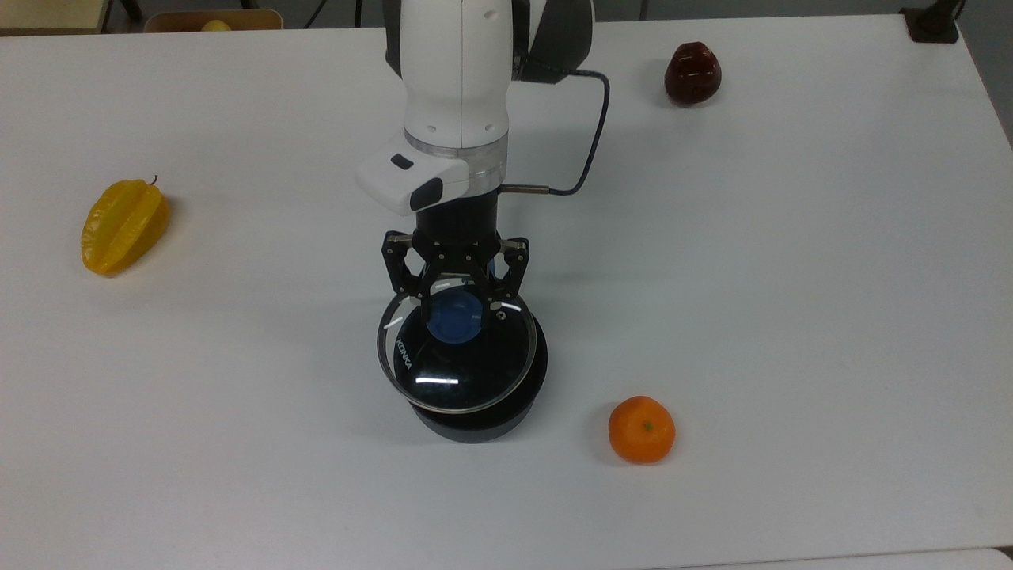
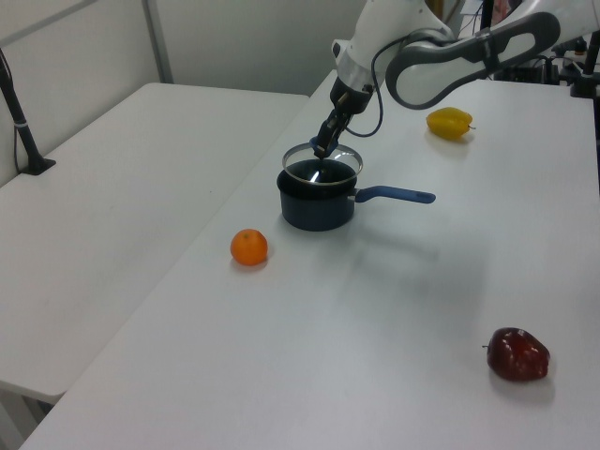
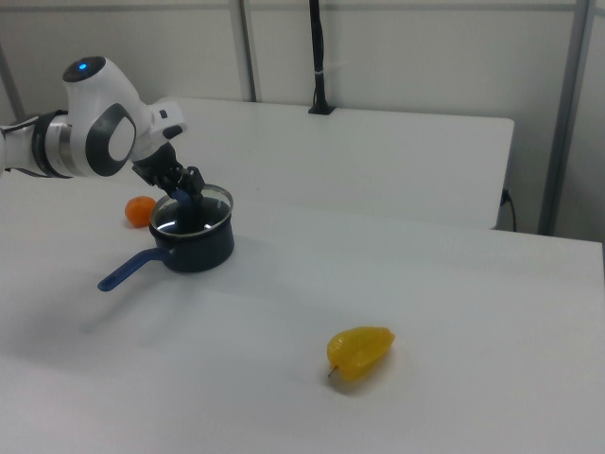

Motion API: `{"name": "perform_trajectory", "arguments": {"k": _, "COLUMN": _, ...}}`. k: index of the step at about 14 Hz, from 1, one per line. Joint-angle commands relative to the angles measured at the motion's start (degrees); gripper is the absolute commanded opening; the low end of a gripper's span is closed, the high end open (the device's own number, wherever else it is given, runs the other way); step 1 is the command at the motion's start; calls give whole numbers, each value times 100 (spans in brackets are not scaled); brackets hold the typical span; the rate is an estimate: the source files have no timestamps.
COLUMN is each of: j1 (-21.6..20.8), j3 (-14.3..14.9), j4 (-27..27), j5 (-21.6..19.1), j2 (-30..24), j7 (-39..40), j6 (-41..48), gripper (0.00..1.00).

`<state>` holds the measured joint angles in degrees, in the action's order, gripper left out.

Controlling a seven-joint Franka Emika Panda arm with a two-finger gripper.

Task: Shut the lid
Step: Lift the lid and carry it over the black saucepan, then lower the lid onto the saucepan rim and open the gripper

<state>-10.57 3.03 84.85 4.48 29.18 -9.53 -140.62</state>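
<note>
One lid was what I watched in the top view: a round clear glass disc with a metal rim, a blue centre knob, a small steam vent near the rim and white "KONKA" lettering on the top view's left. It sat over the mouth of the black saucepan, shifted a little toward the top view's left, so a crescent of the pan's wall showed below and on the top view's right. The gripper was clamped on the knob, its black fingers pressed against both sides. The arm's white wrist covered the pan's handle from here. On the white table I saw a yellow starfruit well apart on the top view's left, an orange near the pan on its lower right, and a dark red fruit far off at the top.

In the left view, the lid hung at the saucepan's rim, seemingly tilted, and I could not tell whether it touched. The gripper held it from above. The pan's blue handle pointed to the left view's right. The orange lay near the pan, the red fruit well apart, the starfruit beyond the arm.

In the right view, the gripper gripped the lid atop the saucepan, with the handle toward the right view's left, the orange behind and the starfruit nearer the camera.
</note>
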Motion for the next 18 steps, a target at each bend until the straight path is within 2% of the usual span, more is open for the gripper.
{"name": "perform_trajectory", "arguments": {"k": 1, "j1": -25, "j3": 13, "j4": -126, "j5": 45, "j2": 158, "j7": 109, "j6": -194, "gripper": 39}}
{"name": "perform_trajectory", "arguments": {"k": 4, "j1": -139, "j3": 13, "j4": -118, "j5": 71, "j2": 158, "j7": 109, "j6": -194, "gripper": 40}}
{"name": "perform_trajectory", "arguments": {"k": 12, "j1": -95, "j3": 13, "j4": -65, "j5": 71, "j2": 211, "j7": 109, "j6": -220, "gripper": 42}}
{"name": "perform_trajectory", "arguments": {"k": 16, "j1": -104, "j3": 13, "j4": -39, "j5": 71, "j2": 228, "j7": 109, "j6": -220, "gripper": 50}}
{"name": "perform_trajectory", "arguments": {"k": 18, "j1": -121, "j3": 22, "j4": -39, "j5": 88, "j2": 246, "j7": 65, "j6": -220, "gripper": 100}}
